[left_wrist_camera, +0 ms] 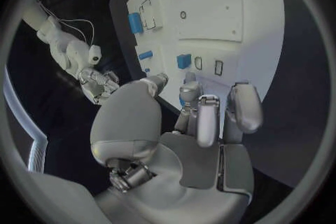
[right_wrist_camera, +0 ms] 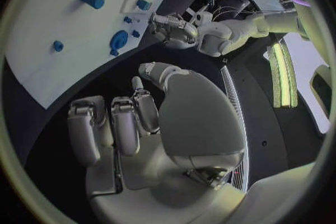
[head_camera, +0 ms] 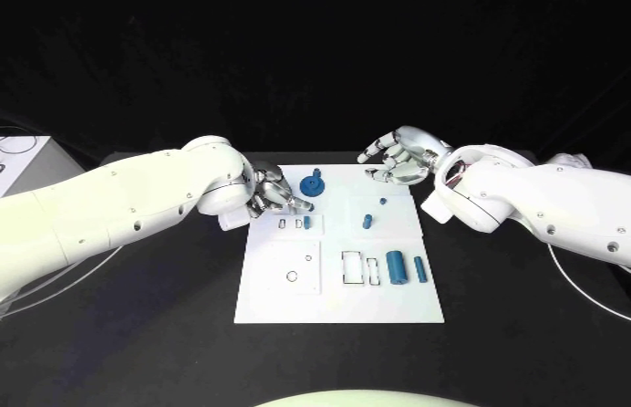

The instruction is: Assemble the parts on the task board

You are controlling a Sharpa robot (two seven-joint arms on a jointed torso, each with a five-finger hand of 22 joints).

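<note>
1. Task board [head_camera: 395, 307]: you find it flat in the middle of the black table [head_camera: 158, 352].
2. Left hand [head_camera: 274, 193]: over the board's left edge, fingers curled toward a small blue part [head_camera: 306, 223]; whether they touch it you cannot tell.
3. Right hand [head_camera: 398, 159]: at the board's far right corner, fingers loosely curled, holding nothing.
4. Gear-shaped part [head_camera: 313, 184]: near the far edge, just beside the left hand.
5. Two blue cylinders [head_camera: 396, 263]: side by side at the right.
</note>
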